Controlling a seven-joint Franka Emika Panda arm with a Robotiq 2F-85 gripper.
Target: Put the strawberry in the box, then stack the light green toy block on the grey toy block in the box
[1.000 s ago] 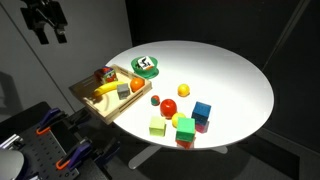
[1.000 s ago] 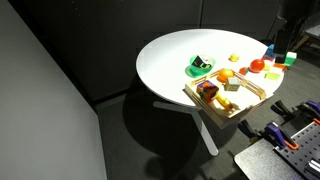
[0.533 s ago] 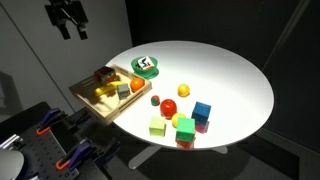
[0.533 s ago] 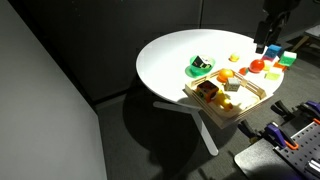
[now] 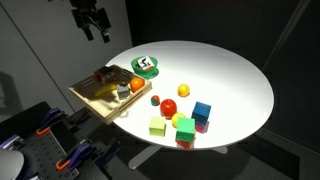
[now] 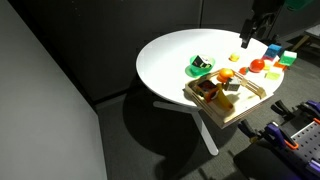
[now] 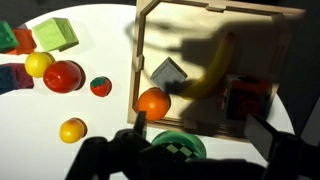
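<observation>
Nothing done yet I'd say; strawberry (image 7: 100,87) sits out on the table (image 5: 230,70), light green block (image 7: 55,35) too; grey block (image 7: 168,73) waits in the box (image 7: 137,55); hand (image 5: 95,30) spread wide, empty.

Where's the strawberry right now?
Wrist view: strawberry sits on the table, just outside the box, beside the red round fruit.

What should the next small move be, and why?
Probably swing the claw over toward the strawberry and start down: it hangs open and empty high up by the box, and the strawberry lies on the table outside it.
</observation>
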